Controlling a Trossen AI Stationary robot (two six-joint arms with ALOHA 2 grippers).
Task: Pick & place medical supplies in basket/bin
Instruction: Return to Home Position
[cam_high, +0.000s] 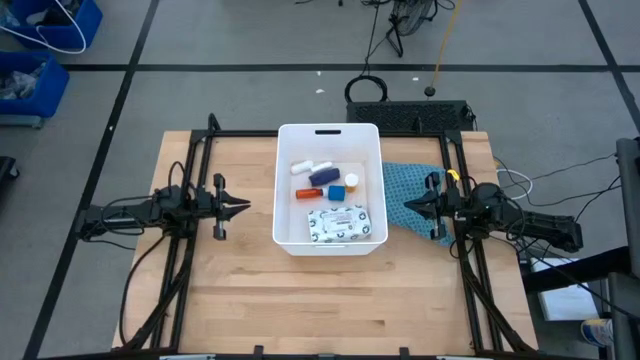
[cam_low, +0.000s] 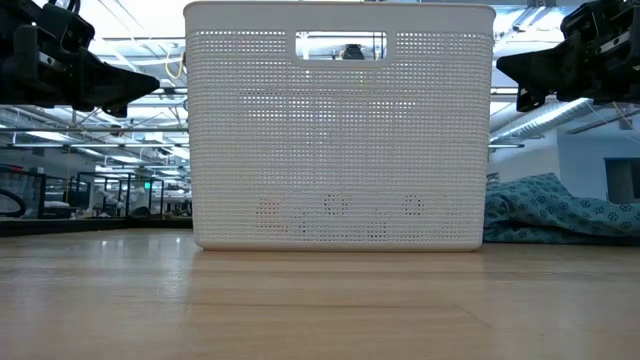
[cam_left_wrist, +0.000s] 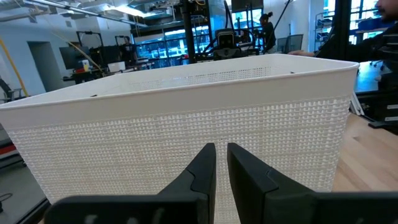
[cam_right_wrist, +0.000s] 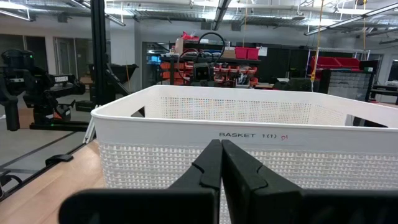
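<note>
The white tub (cam_high: 283, 190) stands in the middle of the table, its handle slot (cam_high: 327, 131) on the far rim. Inside lie a white patterned packet (cam_high: 345, 224), white tubes (cam_high: 311, 167), an orange-red bottle (cam_high: 309, 194), a dark blue piece (cam_high: 324, 177) and a small blue cube (cam_high: 337, 191). My left gripper (cam_high: 247, 207) hovers left of the tub, level, pointing at it, fingers nearly shut and empty (cam_left_wrist: 221, 163). My right gripper (cam_high: 405, 204) hovers right of the tub, shut and empty (cam_right_wrist: 221, 158). In the low view the tub's perforated wall (cam_low: 340, 140) hides the supplies.
A teal patterned cloth (cam_high: 408, 188) lies crumpled on the table between the tub and my right gripper, also in the low view (cam_low: 560, 210). Bare wooden table (cam_high: 330, 300) stretches toward the near edge. Blue crates (cam_high: 40, 50) sit on the floor beyond the table's far left.
</note>
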